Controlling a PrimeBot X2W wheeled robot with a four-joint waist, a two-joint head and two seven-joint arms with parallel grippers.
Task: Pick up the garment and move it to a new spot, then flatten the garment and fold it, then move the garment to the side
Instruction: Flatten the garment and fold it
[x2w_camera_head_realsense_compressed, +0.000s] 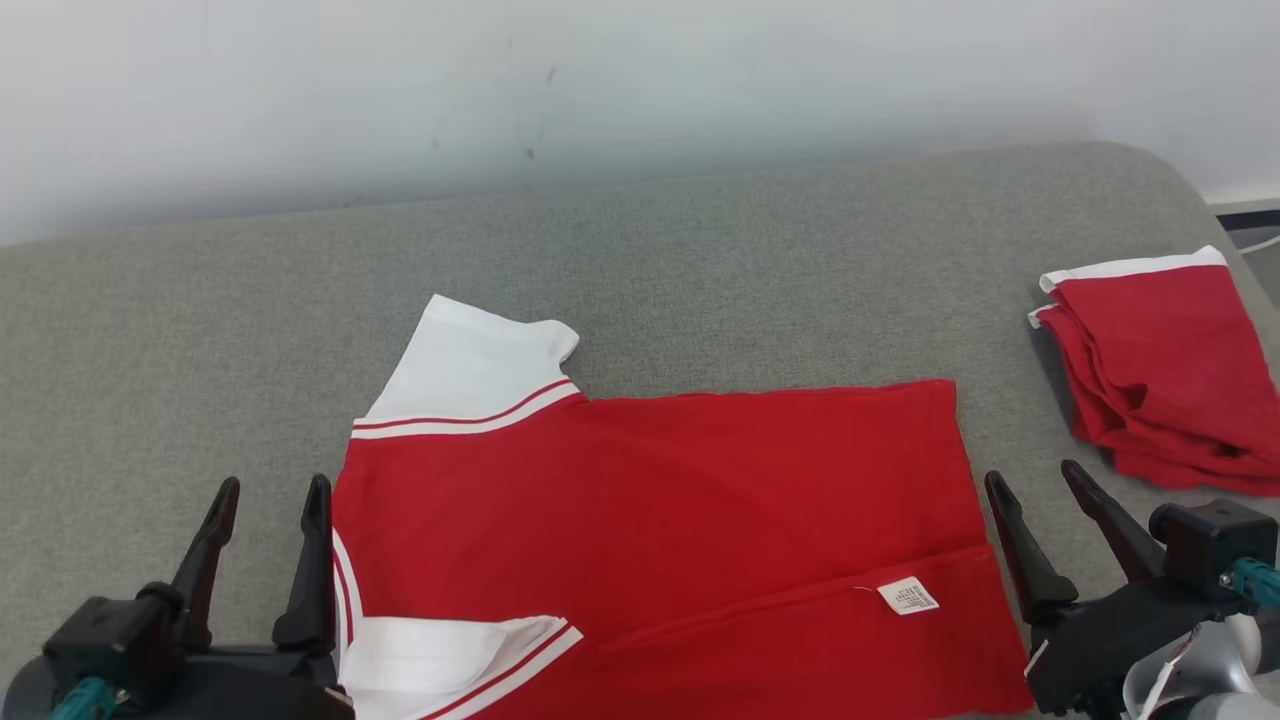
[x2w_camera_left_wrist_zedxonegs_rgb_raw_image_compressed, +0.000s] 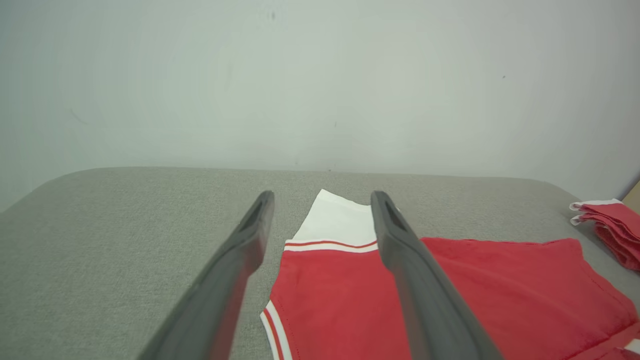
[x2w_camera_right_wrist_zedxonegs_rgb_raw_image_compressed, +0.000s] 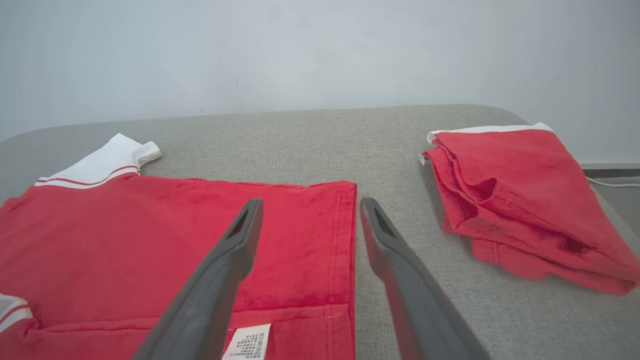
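Observation:
The garment (x2w_camera_head_realsense_compressed: 660, 510), a red shirt with white sleeves and striped trim, lies flat on the grey cushion, its near edge folded over with a white label (x2w_camera_head_realsense_compressed: 908, 596) showing. It also appears in the left wrist view as the garment (x2w_camera_left_wrist_zedxonegs_rgb_raw_image_compressed: 350, 295) and in the right wrist view as the garment (x2w_camera_right_wrist_zedxonegs_rgb_raw_image_compressed: 150, 240). My left gripper (x2w_camera_head_realsense_compressed: 272, 497) stands open at the shirt's left edge, nothing between its fingers (x2w_camera_left_wrist_zedxonegs_rgb_raw_image_compressed: 252, 235). At the shirt's right hem my right gripper (x2w_camera_head_realsense_compressed: 1035, 484) is open too, its fingers (x2w_camera_right_wrist_zedxonegs_rgb_raw_image_compressed: 240, 245) straddling the hem above the cloth.
A second red garment (x2w_camera_head_realsense_compressed: 1160, 375), folded and rumpled, lies at the cushion's right end (x2w_camera_right_wrist_zedxonegs_rgb_raw_image_compressed: 525, 200). The grey cushion (x2w_camera_head_realsense_compressed: 700, 270) runs back to a pale wall (x2w_camera_head_realsense_compressed: 600, 90). Its right edge drops off to a floor with a cable (x2w_camera_head_realsense_compressed: 1255, 245).

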